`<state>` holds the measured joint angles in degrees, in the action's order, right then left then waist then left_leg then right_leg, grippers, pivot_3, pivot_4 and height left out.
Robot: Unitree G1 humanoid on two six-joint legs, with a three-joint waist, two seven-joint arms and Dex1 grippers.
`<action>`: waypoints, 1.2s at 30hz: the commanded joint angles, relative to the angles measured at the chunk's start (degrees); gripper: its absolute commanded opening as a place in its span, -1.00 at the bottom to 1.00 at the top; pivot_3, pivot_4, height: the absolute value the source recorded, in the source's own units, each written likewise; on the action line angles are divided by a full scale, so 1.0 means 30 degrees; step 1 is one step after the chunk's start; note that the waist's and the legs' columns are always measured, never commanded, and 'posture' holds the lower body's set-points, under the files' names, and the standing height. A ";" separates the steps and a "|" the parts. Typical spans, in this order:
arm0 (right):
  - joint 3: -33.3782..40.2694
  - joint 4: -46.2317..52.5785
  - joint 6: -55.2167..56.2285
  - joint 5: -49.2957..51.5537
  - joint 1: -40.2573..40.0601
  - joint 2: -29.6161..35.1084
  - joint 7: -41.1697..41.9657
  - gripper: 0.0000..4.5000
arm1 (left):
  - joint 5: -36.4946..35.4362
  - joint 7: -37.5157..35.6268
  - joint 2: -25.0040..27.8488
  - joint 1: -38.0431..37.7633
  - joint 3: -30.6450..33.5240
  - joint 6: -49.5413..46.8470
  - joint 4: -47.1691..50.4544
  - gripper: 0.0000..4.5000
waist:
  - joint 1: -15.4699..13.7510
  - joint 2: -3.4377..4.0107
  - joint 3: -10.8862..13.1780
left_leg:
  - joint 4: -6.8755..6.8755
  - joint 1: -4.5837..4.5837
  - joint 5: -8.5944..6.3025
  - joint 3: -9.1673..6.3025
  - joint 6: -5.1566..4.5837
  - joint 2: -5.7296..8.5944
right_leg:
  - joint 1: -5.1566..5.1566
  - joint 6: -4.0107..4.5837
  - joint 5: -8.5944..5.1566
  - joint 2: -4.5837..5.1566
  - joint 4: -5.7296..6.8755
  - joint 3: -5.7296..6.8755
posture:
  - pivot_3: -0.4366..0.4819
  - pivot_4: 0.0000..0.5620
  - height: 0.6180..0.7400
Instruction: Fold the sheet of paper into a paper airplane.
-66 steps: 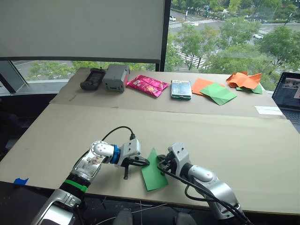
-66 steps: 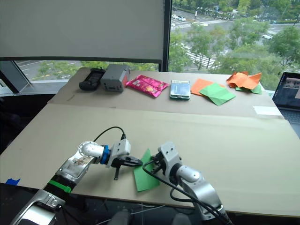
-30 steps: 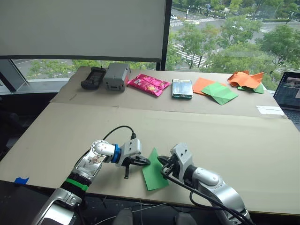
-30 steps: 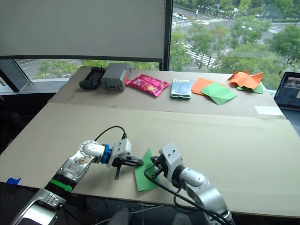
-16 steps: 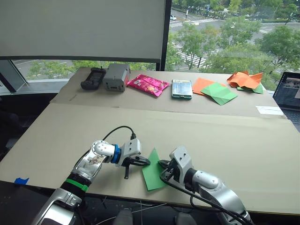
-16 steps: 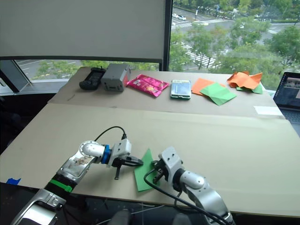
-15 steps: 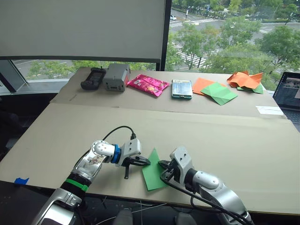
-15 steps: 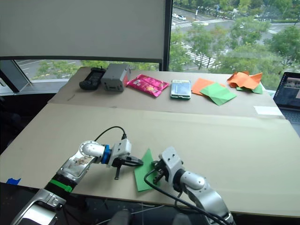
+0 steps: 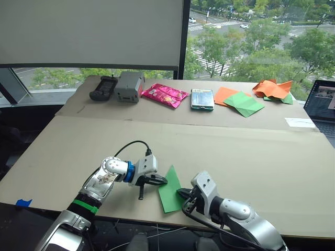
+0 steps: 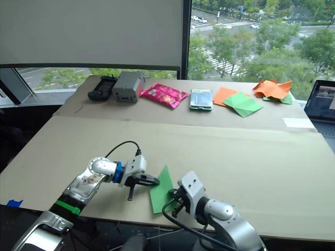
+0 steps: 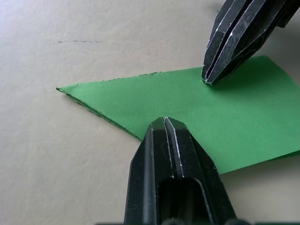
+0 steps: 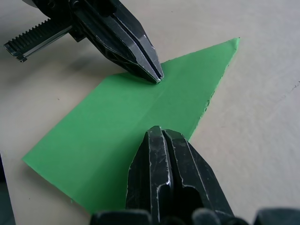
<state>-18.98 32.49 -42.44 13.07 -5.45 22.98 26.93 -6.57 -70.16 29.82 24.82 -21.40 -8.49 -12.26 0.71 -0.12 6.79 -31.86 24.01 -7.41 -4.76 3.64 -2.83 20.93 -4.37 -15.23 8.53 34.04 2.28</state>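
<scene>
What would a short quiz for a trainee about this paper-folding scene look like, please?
1. True or false: both grippers are shut, with their tips pressing on the folded green paper.
2. Which item lies between the pink snack packet and the orange sheet on the far table? A) a small box B) a mug C) a book
3. Fill in: the left gripper touches the paper along its centre ____.

Key:
1. True. In the wrist views the left gripper's and the right gripper's fingers are closed together, tips on the paper.
2. A, the small box.
3. Crease.
</scene>
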 commanded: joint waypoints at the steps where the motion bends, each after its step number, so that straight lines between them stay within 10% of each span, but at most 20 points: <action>1: -0.0203 -0.0297 -0.1257 0.0234 -0.0679 0.0454 0.0080 -1.00 | 0.1268 0.0119 0.0406 -0.0545 -0.0782 -0.0407 -0.1205 -0.99 | -0.0005 -0.0002 0.0001 | 0.0000 0.0000 0.0000 0.0000 0.0000 0.0000 | 0.0000 0.0000 0.0000 0.0000 0.0000 0.0000 | -0.05 -0.47 0.55; 36: 0.2980 0.4219 -0.1378 0.2715 -0.2857 0.1255 -0.0601 -1.00 | 0.1111 0.0174 0.0244 0.0035 -0.0591 0.0027 -0.1683 -0.99 | -0.0008 -0.0008 0.0030 | -0.0003 0.0082 -0.0012 0.0001 0.0017 0.0006 | 0.0062 0.0000 -0.0002 0.0034 -0.0143 0.0016 | -0.05 -0.47 0.55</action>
<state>-12.69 42.23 -46.52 19.47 -14.89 27.29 25.40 -6.58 -70.48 29.74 25.98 -21.82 -7.39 -13.66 0.68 -0.14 6.88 -31.87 24.28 -7.44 -4.76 3.69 -2.82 21.14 -4.37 -15.23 8.64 33.62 2.33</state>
